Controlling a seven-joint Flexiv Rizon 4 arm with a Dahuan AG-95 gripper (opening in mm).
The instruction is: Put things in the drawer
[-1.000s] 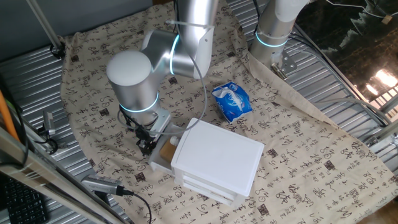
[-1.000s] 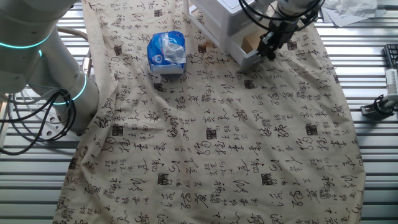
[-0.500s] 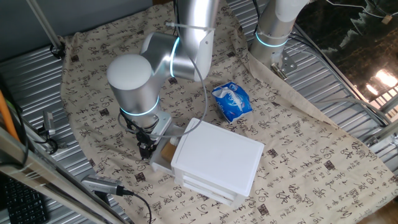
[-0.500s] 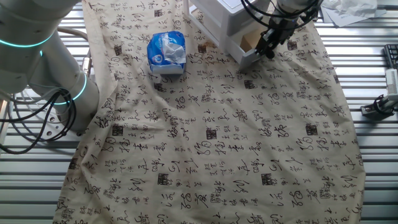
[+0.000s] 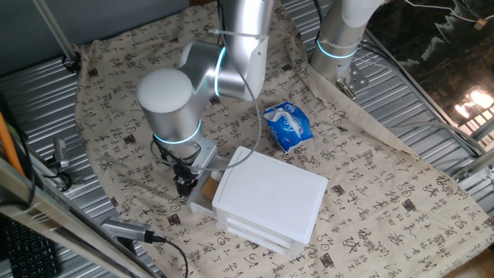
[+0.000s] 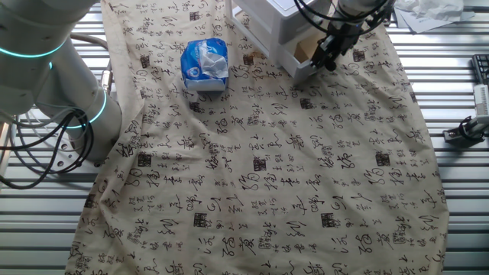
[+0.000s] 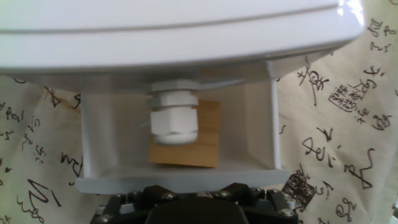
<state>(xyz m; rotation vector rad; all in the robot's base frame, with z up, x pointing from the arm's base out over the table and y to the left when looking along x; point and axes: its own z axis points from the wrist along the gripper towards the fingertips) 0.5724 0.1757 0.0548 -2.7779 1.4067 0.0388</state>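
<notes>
Now, from one fixed view, the white drawer unit sat on the patterned cloth, and its bottom drawer was drawn out only a little toward the arm. The gripper stood at that drawer's front edge; the wooden block showed as a light-brown patch inside. Against half a second before, the drawer stuck out less and the gripper was nearer the unit.

From the other fixed view, the gripper was again at the drawer front, jaw state not readable. A blue packet lay well apart from the unit.

From the hand view, the block lay flat on the drawer floor, plain pale wood, its long axis unclear since a white fitting covered part of it. I couldn't tell the jaws' opening.
</notes>
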